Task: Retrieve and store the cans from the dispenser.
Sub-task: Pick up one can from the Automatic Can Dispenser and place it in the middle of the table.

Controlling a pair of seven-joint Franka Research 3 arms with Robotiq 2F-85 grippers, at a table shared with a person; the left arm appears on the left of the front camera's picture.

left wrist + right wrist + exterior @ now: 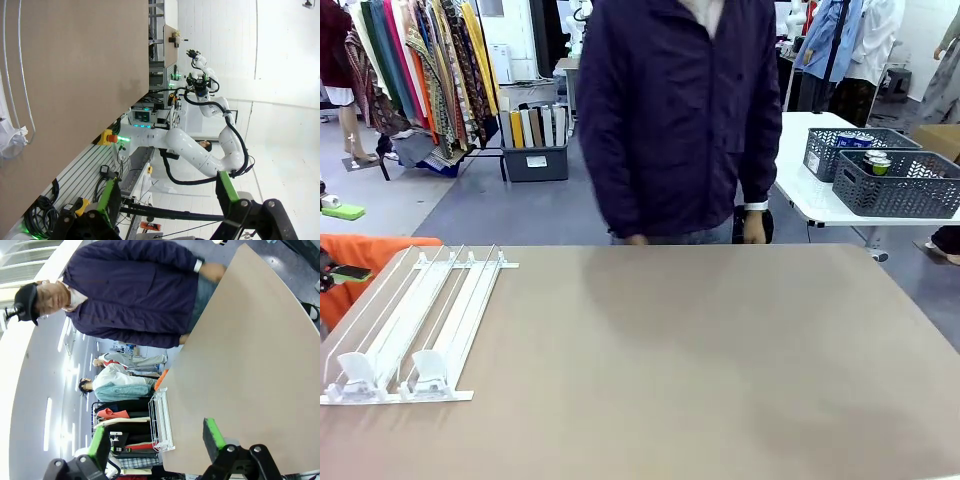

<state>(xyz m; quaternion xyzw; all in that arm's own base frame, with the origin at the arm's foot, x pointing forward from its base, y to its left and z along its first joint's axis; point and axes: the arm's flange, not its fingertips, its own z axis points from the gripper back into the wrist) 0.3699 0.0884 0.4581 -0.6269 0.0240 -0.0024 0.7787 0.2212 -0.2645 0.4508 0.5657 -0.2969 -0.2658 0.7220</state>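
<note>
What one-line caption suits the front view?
Empty white dispenser on the tan table, a person standing at the far edge.

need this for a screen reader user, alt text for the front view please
A flat white wire-rail dispenser with no cans in its lanes lies at the left of a bare tan table. A person in a dark purple jacket stands at the far edge. Two grey perforated plastic baskets sit on a white table behind.
</note>
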